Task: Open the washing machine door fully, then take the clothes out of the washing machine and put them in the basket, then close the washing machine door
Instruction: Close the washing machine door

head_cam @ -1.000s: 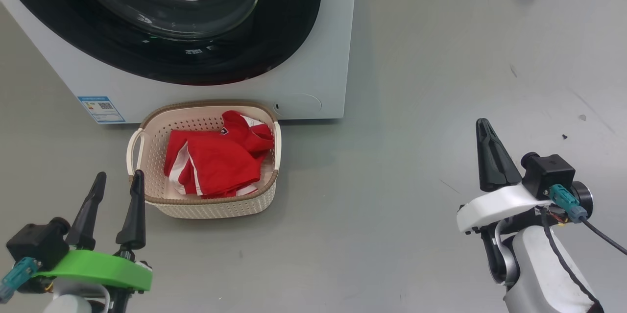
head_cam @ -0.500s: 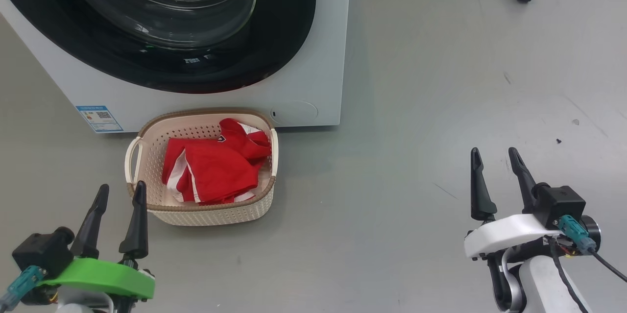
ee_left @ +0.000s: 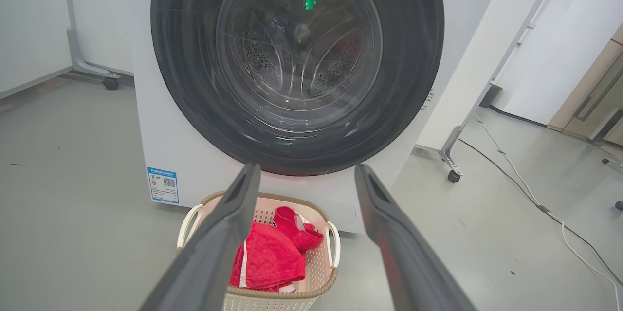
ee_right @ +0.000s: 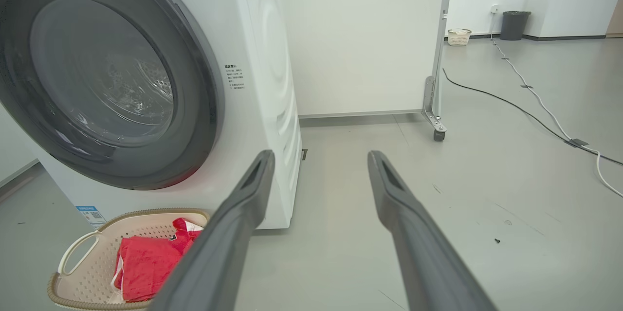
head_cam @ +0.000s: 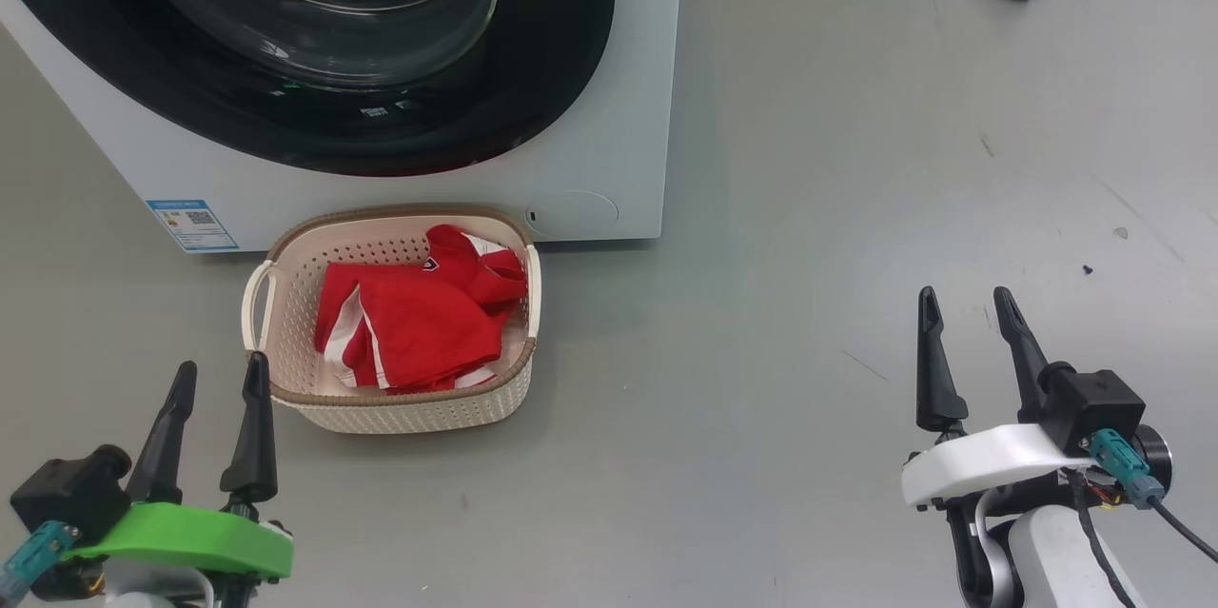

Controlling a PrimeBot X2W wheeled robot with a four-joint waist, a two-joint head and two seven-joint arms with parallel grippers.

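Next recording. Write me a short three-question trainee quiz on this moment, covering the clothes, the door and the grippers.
1. True or false: the clothes lie inside the basket.
2. The washing machine door is: A) swung wide open, B) shut against the machine, C) lying on the floor.
3. Fill the gap: the left gripper and the right gripper both stand ____ and hold nothing.

Key: 1 true; 2 B; 3 open.
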